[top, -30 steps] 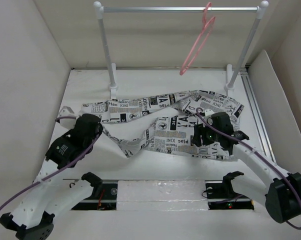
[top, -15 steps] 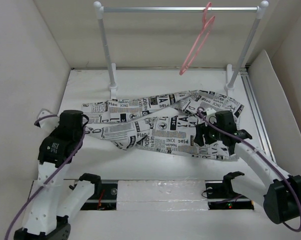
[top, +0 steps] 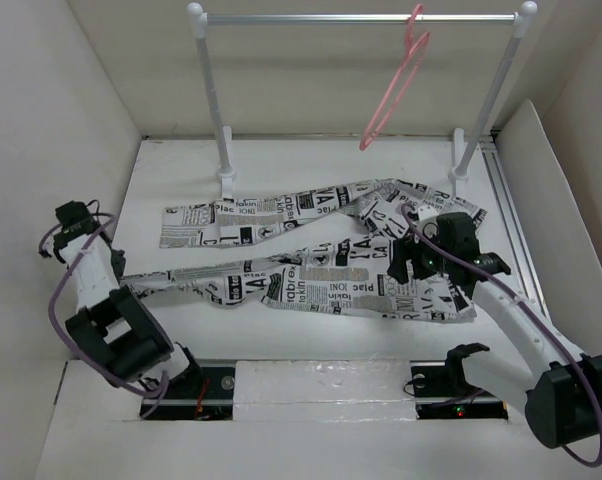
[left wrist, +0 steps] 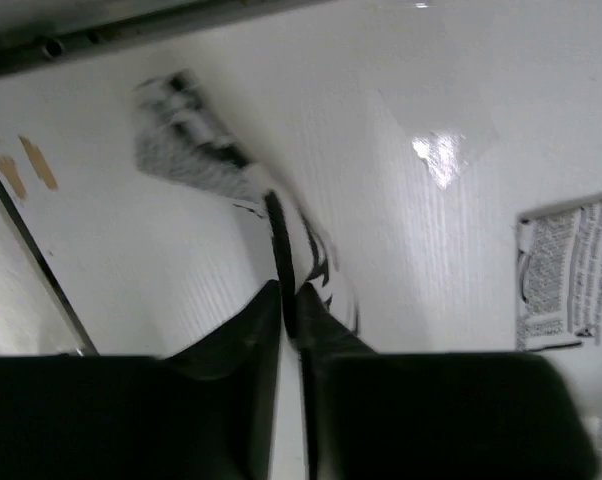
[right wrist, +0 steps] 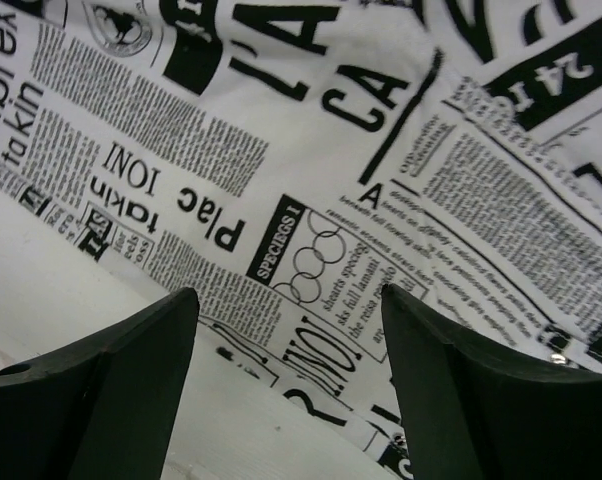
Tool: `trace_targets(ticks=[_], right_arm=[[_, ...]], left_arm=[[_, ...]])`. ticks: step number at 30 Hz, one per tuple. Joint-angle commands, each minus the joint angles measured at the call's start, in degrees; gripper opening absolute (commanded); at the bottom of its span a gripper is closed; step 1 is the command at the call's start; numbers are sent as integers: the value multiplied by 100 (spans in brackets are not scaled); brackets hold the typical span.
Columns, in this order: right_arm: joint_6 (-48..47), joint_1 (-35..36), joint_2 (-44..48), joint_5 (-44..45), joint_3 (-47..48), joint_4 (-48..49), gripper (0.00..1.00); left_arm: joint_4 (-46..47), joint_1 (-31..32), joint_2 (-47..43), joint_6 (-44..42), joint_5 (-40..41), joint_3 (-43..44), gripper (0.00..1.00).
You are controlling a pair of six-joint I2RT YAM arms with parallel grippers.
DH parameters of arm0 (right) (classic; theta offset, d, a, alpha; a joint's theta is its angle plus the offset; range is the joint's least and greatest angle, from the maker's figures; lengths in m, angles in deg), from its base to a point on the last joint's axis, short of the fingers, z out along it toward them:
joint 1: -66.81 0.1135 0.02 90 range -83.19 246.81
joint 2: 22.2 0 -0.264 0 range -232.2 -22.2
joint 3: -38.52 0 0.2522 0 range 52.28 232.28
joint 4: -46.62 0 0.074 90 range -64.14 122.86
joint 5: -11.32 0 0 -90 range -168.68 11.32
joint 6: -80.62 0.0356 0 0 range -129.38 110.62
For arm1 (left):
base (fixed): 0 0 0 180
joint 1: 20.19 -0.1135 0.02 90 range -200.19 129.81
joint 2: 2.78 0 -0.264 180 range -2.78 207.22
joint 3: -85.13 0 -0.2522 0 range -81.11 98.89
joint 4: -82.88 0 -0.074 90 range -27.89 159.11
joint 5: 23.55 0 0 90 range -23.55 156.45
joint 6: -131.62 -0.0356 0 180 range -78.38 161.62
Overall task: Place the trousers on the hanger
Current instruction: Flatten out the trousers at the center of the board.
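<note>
White, black-newsprint cloth trousers (top: pixel 321 285) lie flat: one cuff pinched in left gripper (left wrist: pixel 289 295), opposite end beneath right gripper (right wrist: pixel 286 295). Thin pink plastic hanger (top: pixel 396 90) hangs far beyond.

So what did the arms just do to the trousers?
The left pincer, shut on a leg end of the trousers, swung out to the left and dragged that crumpled leg out straight. The right pincer stayed open over the other end, barely shifting. The far leg, the hanger and the rail did not move.
</note>
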Motion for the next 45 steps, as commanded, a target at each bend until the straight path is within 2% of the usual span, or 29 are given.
trace_targets(ticks=[1,2,3,5,6,7,8,9,10,11,14,16,17,19,20,23,29,31,33,34,37,43,44,45], right_arm=[[-26,-27,166,199,391,-97,80],[-26,-79,192,218,435,-114,84],[-35,-79,183,244,452,-123,85],[-18,-79,166,227,479,-106,85],[-26,-79,114,227,470,-106,76],[-26,-79,113,227,470,-106,76],[-35,-79,96,218,462,-114,51],[-35,-79,87,209,461,-123,30],[-35,-79,69,209,470,-158,12],[-35,-79,69,235,470,-185,0],[61,-79,157,516,462,-290,0],[149,-79,192,814,418,-369,8],[176,-166,201,902,409,-422,22],[437,-404,192,1209,418,-659,39],[492,-509,210,1263,391,-686,55],[694,-1124,183,1404,286,-817,72],[1125,-2521,262,1431,-109,-896,83],[1160,-2812,210,1352,-233,-1045,84],[1230,-3024,122,1465,-294,-1230,84],[1352,-3024,44,1570,-312,-1213,84],[1642,-3077,-194,1624,-452,-1099,86],[1951,-3077,-1143,887,-909,-581,83],[2003,-3077,-1196,868,-962,-485,71],[2074,-3077,-1240,851,-1006,-388,49]], left_arm=[[693,-501,432,-498,-533,-57,17],[763,-554,548,-534,-498,13,43],[790,-555,636,-570,-454,109,55],[913,-415,725,-658,-558,478,67],[1027,-135,699,-675,-472,836,67],[1028,-133,699,-675,-471,840,68],[1097,241,716,-649,-323,961,68],[1124,437,777,-623,-235,1180,68],[1125,630,987,-614,-164,1287,68],[1116,1024,1137,-597,-33,1410,68],[1229,1597,1830,-588,91,1771,68],[1274,1984,2452,-535,31,2060,68],[1300,2046,2665,-517,-118,2157,68],[1327,2100,3261,-482,-251,2500,68],[1344,2152,3448,-473,-443,2623,68],[1353,2152,4028,-526,-628,3097,67],[1511,2152,4767,-500,-1024,3722,64],[1450,2152,5091,-430,-1121,3958,59],[1502,2152,5251,-403,-1201,4082,40],[1502,2152,5382,-394,-1192,4187,19],[1424,2152,5584,-377,-1060,4478,0],[1388,1969,5673,-158,-867,4943,0],[1397,1907,5673,-96,-840,4996,0],[1414,1767,5621,53,-840,5058,0]])
